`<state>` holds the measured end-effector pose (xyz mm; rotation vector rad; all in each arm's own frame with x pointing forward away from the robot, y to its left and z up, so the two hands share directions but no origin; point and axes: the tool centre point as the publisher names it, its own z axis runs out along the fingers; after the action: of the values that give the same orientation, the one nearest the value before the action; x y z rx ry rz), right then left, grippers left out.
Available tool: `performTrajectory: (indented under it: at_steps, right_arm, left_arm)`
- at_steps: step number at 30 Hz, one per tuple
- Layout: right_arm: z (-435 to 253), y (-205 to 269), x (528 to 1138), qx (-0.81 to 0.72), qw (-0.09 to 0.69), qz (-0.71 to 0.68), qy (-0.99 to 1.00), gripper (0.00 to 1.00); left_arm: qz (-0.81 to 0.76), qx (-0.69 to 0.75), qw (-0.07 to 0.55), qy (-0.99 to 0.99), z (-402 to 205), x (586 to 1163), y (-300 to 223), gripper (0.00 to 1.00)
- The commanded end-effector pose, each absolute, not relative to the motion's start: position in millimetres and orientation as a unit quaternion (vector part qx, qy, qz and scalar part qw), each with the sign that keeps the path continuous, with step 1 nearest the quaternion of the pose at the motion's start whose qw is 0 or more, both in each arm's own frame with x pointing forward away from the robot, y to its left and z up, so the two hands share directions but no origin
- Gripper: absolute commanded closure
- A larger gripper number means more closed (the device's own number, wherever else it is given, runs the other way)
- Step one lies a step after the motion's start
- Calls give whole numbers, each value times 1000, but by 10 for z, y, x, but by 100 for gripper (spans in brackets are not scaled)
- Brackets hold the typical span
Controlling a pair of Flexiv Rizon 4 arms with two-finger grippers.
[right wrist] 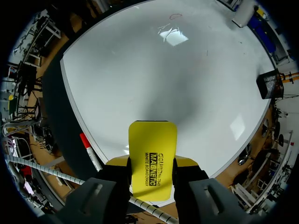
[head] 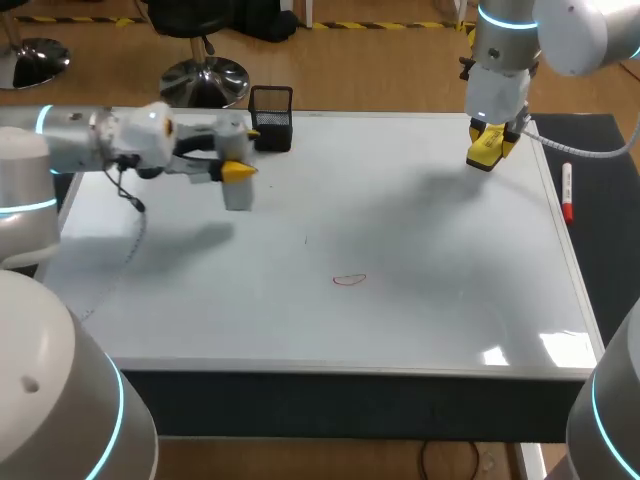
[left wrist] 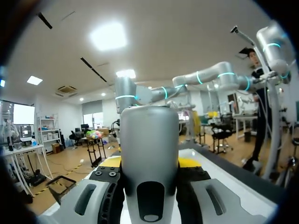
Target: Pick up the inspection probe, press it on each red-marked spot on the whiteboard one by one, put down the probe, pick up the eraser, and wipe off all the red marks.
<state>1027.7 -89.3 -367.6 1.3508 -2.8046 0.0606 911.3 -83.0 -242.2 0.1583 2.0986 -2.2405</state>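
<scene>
In the head view my left gripper (head: 236, 172) hangs over the whiteboard's (head: 420, 230) rear left, shut on the grey inspection probe (head: 238, 192). The left wrist view shows the silver probe (left wrist: 149, 154) upright between the fingers of that gripper (left wrist: 149, 164). My right gripper (head: 490, 148) is above the board's rear right corner, shut on the yellow eraser (head: 486, 150). In the right wrist view the eraser (right wrist: 153, 158) sits clamped in the gripper (right wrist: 152, 170). One red mark (head: 349, 279) lies near the board's middle, also seen as a small red mark (right wrist: 175, 16) far ahead of the eraser.
A black mesh holder (head: 271, 118) stands at the board's rear edge beside the left gripper. A red-capped marker (head: 567, 190) lies on the dark mat to the right of the board. A faint short stroke (head: 306, 238) sits left of the red mark.
</scene>
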Motion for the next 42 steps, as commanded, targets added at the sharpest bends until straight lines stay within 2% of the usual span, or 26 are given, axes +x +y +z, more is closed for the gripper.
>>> performTrajectory:
  at_steps: [1,16,42]
  right_arm:
    - [-3667,-897,10283,435,15,21,-900,100]
    - [-3667,-897,10283,435,15,21,-900,100]
    - [-3661,-873,10275,437,20,23,-899,100]
  left_arm:
    - [-723,47,54,687,-2340,9151,-522,100]
    - [-721,-3,99,686,-2297,9618,206,100]
    - [-721,-10,99,686,-2307,9632,236,100]
